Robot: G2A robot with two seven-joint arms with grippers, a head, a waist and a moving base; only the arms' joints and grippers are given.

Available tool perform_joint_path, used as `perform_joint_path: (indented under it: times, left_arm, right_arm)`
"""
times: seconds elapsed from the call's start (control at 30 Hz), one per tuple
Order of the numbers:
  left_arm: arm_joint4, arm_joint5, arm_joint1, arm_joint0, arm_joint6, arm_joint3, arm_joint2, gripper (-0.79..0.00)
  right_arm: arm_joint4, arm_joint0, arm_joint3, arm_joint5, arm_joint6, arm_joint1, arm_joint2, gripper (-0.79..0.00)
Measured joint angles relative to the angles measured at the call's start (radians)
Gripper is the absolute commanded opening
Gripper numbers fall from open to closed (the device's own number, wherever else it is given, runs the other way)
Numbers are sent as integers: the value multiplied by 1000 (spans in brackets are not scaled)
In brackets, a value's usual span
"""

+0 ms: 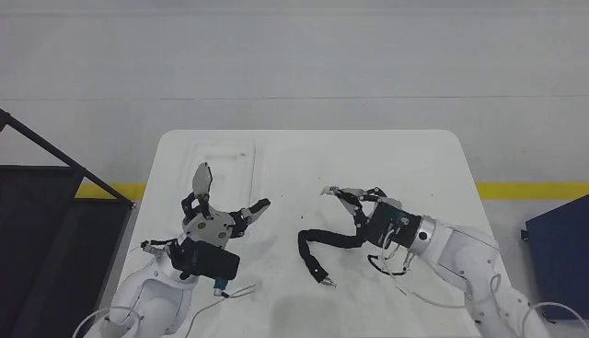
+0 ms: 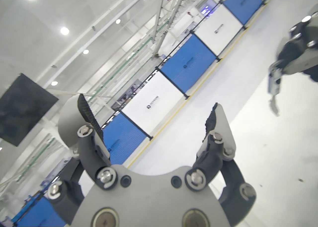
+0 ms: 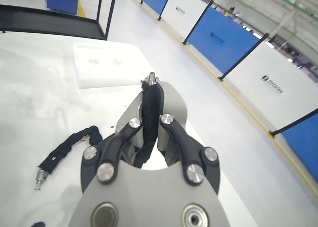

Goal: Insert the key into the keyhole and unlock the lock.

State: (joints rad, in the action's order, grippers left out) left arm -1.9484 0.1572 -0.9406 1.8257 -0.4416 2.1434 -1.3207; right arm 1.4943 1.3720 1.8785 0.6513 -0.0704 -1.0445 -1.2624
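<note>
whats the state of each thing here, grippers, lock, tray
left gripper: open, holding nothing
right gripper: shut on one end of the lock
lock: one end held, pin end loose on the table, ends not joined
tray: lying flat on the table

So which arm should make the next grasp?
Left, probably: the left gripper is open and empty, while the right gripper is shut on one end of the lock chain.

blk-sleeved chain lock (image 1: 317, 241) w/ silver pin (image 3: 39, 180), white table (image 1: 386, 168).
</note>
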Motion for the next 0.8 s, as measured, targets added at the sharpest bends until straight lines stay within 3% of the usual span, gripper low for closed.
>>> perform_joint_path:
  times: [0.1,0.33,0.6,0.63,0.67,0.7,0.8]
  left_arm:
    - [-45,94,0,129,-109,-45,36,0]
    - [-42,123,0,121,-96,-42,34,0]
    - [-42,123,0,121,-96,-42,34,0]
    - [-42,123,0,121,-96,-42,34,0]
    - [-42,123,0,121,-96,-42,34,0]
    - [-42,123,0,121,-96,-42,34,0]
    - [-42,123,0,121,-96,-42,34,0]
  right_arm:
    - [-79,-95,-79,5,122,-19,79,-785]
    - [-310,-288,-266,-15,357,-72,259,-785]
    - [-414,-403,-442,-93,464,-114,355,-785]
    - [-417,-408,-454,-106,464,-116,357,-646]
    - [-418,-411,-464,-117,461,-118,358,-397]
    - [-422,-413,-474,-128,456,-120,358,0]
    - [-431,-408,-488,-140,445,-122,352,0]
